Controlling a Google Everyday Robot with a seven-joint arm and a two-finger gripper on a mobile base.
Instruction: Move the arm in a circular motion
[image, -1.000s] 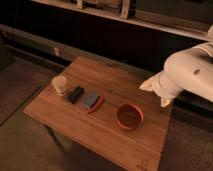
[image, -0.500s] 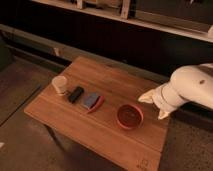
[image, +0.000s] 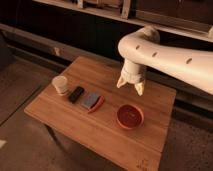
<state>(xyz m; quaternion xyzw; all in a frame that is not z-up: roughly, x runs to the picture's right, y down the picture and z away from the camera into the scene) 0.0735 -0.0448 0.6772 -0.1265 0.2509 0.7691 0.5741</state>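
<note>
The glossy white tubular arm bends at a rounded elbow above the wooden table's far edge. Its gripper hangs over bare wood, pointed cream fingers spread, holding nothing. Below sit a round red bowl, a pale cup, a dark block and what looks like a blue sponge.

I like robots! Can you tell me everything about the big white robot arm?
The arm is thick, glossy and white, made of tube-shaped parts with small dark holes along them. It reaches in from the right, bends at a rounded elbow near the top, then points down. At its end the gripper has two pointed cream fingers spread apart, holding nothing. It hangs above the wooden table, touching nothing, just behind the red bowl.
</note>
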